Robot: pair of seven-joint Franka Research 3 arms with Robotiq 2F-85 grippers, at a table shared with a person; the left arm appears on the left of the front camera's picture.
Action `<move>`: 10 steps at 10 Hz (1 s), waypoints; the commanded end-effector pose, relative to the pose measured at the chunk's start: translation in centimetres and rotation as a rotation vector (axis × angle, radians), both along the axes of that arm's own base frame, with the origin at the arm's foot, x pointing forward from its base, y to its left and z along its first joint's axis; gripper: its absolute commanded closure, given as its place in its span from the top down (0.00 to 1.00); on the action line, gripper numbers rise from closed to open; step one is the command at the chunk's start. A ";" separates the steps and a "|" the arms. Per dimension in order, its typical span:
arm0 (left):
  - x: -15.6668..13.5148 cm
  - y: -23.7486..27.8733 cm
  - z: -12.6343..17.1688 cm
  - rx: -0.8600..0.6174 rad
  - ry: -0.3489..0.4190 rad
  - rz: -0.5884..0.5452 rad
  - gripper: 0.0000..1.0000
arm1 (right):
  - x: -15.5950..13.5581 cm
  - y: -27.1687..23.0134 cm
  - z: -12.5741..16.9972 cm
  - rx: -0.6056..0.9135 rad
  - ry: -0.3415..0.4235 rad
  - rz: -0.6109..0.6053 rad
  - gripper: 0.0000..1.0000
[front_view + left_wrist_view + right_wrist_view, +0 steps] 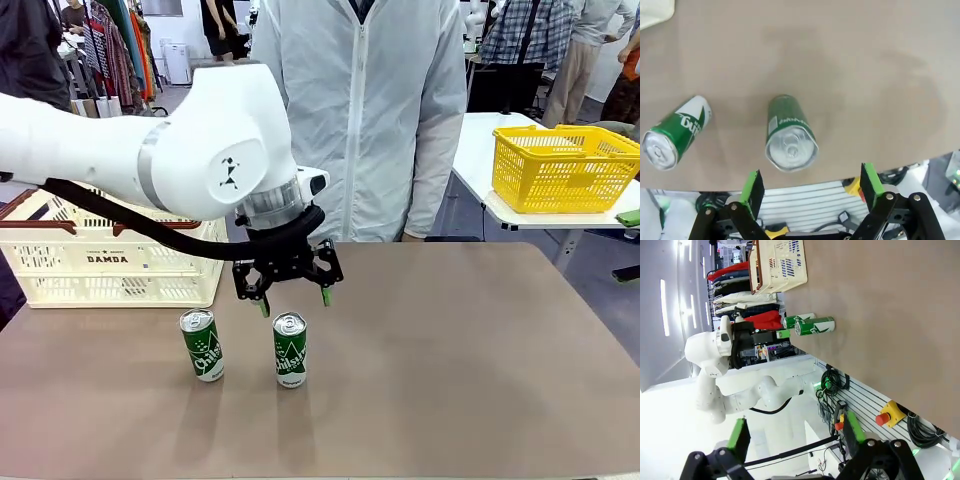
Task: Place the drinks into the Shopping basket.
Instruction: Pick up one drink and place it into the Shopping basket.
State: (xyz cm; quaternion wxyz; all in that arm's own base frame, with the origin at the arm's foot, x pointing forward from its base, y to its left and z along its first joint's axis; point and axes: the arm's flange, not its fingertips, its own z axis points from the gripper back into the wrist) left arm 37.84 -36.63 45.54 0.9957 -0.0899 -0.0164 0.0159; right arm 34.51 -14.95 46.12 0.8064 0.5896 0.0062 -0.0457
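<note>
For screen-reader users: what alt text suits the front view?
The open left gripper hangs above the right green can, beside the left green can, both upright on a brown table. A cream Shopping basket sits at left, a person behind.

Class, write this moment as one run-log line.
left pincer: open, over upright green silver-topped drink can | second green can: beside it | right pincer: open, away from cans

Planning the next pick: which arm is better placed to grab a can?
Left. The left claw, open, hangs just above the green can farther from the basket. The right claw, also open, sits back off the table, well away.
</note>
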 end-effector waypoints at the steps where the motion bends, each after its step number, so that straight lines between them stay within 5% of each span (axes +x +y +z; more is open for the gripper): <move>1: 1.1 0.2 -1.7 0.049 0.022 0.062 1.00 | -0.2 0.0 0.6 0.003 0.017 0.000 1.00; 5: 0.9 -0.2 -4.6 0.046 0.106 0.020 1.00 | -0.2 0.0 0.6 0.003 0.017 0.000 1.00; 10: 1.0 -0.3 -5.6 0.094 0.092 0.004 1.00 | -0.2 0.0 0.6 0.003 0.017 0.000 1.00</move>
